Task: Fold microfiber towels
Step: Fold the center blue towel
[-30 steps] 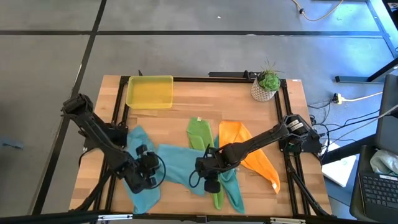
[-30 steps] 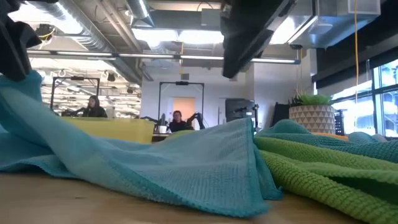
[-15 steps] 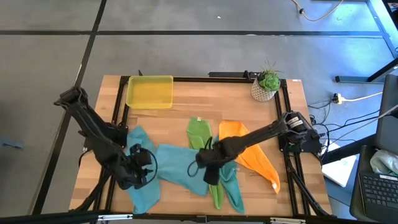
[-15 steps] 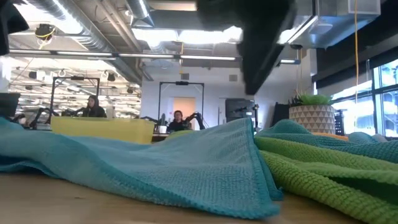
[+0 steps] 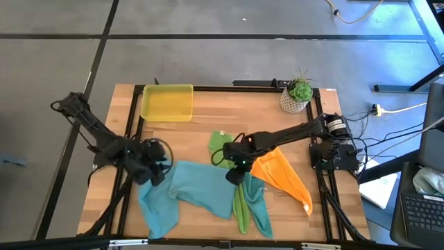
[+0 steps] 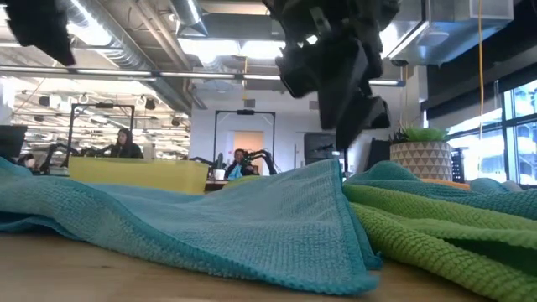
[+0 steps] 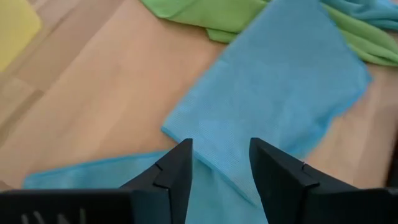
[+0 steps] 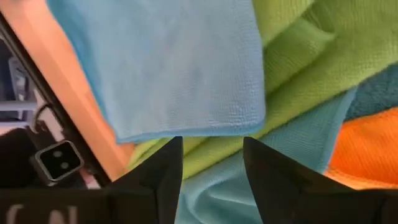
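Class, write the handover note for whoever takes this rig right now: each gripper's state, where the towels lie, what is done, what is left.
Left gripper: open, empty, above the left end of the light blue towel.
Right gripper: open, empty, above the towel pile's middle.
Towels: light blue crumpled and doubled over itself from front left to front centre; lime green towel and orange towel to its right, overlapping; teal towel partly under them.
Done: no towel looks folded.
Left: fold every towel. The tray sits at the back left.
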You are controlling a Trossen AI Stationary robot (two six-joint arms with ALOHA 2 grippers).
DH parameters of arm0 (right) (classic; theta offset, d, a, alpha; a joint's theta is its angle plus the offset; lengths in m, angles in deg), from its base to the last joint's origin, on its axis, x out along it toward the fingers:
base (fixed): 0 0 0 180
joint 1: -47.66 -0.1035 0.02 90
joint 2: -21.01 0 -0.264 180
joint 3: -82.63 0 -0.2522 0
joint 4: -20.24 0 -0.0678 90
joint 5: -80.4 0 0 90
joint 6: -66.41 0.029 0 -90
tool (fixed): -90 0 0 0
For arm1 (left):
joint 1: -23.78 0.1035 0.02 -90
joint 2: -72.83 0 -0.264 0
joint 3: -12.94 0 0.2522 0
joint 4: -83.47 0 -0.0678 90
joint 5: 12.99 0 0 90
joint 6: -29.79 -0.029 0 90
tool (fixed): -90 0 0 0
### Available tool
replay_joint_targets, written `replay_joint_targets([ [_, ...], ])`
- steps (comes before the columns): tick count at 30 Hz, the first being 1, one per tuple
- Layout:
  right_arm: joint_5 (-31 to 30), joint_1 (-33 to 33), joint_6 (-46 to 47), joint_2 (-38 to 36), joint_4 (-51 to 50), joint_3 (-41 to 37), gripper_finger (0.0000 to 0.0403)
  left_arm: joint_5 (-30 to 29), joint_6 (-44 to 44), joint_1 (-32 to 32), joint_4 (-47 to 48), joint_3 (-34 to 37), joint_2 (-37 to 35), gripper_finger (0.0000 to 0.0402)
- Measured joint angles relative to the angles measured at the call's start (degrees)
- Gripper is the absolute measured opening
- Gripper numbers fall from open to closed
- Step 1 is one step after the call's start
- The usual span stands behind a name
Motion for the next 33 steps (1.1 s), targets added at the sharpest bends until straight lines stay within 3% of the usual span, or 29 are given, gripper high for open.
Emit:
replay_joint_targets([
  [6,-1.76,1.57,-4.27,0.0,2.07,-0.25,0.0172,6.82,-12.04,9.45,-3.82,0.0,0.0,0.0149],
  [15,0.21,5.22,-10.51,0.39,2.4,-0.25,0.0226,29.28,-34.38,29.27,-9.35,0.02,3.33,0.0149],
  [23,4.07,5.38,-11.35,2.85,6.02,-0.25,0.0216,44.72,-49.39,40.62,-10.57,0.02,12.32,0.0149],
  [33,4.39,5.22,-9.02,3.96,6.61,-0.27,0.0208,49.13,-65.66,44.73,-10.49,0.02,20.83,0.015],
])
